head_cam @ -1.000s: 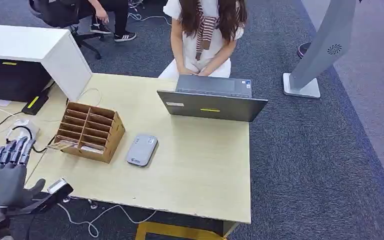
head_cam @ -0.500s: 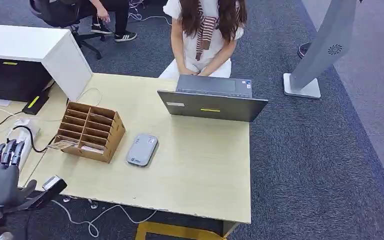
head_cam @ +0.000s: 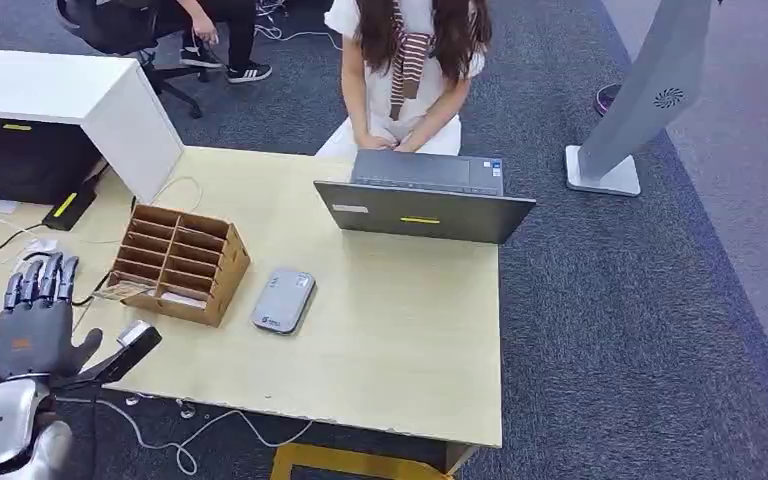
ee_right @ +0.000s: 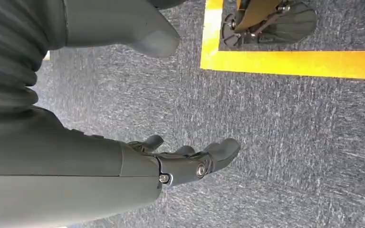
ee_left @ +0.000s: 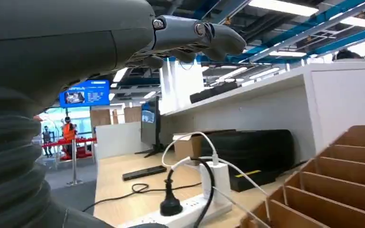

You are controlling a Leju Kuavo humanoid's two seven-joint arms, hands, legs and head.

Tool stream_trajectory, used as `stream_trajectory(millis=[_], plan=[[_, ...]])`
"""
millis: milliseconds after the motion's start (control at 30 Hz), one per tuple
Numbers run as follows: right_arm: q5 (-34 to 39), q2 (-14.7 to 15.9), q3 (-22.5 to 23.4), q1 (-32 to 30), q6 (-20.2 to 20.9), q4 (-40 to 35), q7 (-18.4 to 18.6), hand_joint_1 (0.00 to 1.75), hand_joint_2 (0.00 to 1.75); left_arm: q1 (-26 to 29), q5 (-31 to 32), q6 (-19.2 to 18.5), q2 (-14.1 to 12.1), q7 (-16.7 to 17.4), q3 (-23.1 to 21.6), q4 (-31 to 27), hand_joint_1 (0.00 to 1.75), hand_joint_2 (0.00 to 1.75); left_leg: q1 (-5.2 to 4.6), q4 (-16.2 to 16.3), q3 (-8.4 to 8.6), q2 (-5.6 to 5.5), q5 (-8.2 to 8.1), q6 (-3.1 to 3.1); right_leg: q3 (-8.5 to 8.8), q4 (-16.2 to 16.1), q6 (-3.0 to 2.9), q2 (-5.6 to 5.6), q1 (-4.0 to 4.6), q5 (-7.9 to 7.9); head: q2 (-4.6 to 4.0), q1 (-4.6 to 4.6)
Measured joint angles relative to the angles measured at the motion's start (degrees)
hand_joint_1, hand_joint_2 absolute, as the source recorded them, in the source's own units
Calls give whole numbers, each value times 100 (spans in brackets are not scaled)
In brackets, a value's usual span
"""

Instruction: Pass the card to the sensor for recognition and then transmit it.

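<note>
Pale wooden table (head_cam: pixel 400 340), the landmark for all else. At its far edge, an open grey laptop (head_cam: pixel 425 205), back toward the robot, with a seated person (head_cam: pixel 407 70) just beyond. On the table's left part, a brown cardboard box of slots (head_cam: pixel 182 260), set at a slant, its openings facing the near left. In the lowest slots, pale cards (head_cam: pixel 125 291), flat, long axis running with the box's front row, near ends poking out toward the left edge of the table; too small to read any detail. Just to the right of the box, near the middle of the table, a flat grey sensor (head_cam: pixel 284 299), long axis running from near edge toward far edge, tilted a little rightward. Left of the box, a white power strip (ee_left: pixel 190 209) with a black plug and cables.

Over the near-left part of the table, left hand (head_cam: pixel 35 325), palm down, fingers straight and apart, thumb stuck out toward the box, holding nothing. Right hand (ee_right: pixel 180 161) hanging over grey carpet beside a yellow floor line (ee_right: pixel 290 61), fingers loosely extended, empty.
</note>
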State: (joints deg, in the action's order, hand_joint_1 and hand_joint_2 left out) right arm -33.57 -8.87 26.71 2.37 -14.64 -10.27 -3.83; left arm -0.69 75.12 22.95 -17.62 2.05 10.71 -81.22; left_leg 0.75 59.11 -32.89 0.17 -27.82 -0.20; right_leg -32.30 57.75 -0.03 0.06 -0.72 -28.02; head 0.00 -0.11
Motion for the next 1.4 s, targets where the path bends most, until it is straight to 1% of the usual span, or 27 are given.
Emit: stream_trajectory(millis=[267,433,633,1000,1100,1233,1400], plan=[[-11,-2,-9,12,-9,0,15,0,175,-287,83,17,146,35,-284,247,0,175,1,0,-1,2,0,0,-1,-1,0,1,0,0,0,-2],[-20,-2,-13,19,-15,0,24,0,175,-380,100,15,183,98,-406,310,0,175,1,0,-1,-1,0,0,-1,0,0,1,0,0,0,-2],[-83,-2,-28,19,-7,0,28,0,175,-480,129,-2,210,166,-450,417,0,175,1,0,-1,1,0,0,-2,0,0,1,0,0,-2,-2],[-90,-4,-35,18,-7,0,28,0,175,-487,122,0,210,208,-492,544,0,175,1,0,-2,1,0,0,-1,0,0,1,0,0,0,-2],[-90,-4,-37,18,-7,0,22,0,175,-470,103,4,190,240,-492,566,0,175,1,0,-3,1,0,0,-1,0,0,1,0,0,0,0],[-98,-4,-37,15,-7,0,9,0,175,-377,7,39,59,284,-479,592,0,175,2,0,-3,1,0,0,-1,0,0,1,0,0,0,-2],[-111,-4,-37,16,-9,0,13,0,175,-262,-179,144,-79,271,-347,664,0,175,3,-1,-4,0,0,0,-1,0,-1,1,1,-1,0,-2]])
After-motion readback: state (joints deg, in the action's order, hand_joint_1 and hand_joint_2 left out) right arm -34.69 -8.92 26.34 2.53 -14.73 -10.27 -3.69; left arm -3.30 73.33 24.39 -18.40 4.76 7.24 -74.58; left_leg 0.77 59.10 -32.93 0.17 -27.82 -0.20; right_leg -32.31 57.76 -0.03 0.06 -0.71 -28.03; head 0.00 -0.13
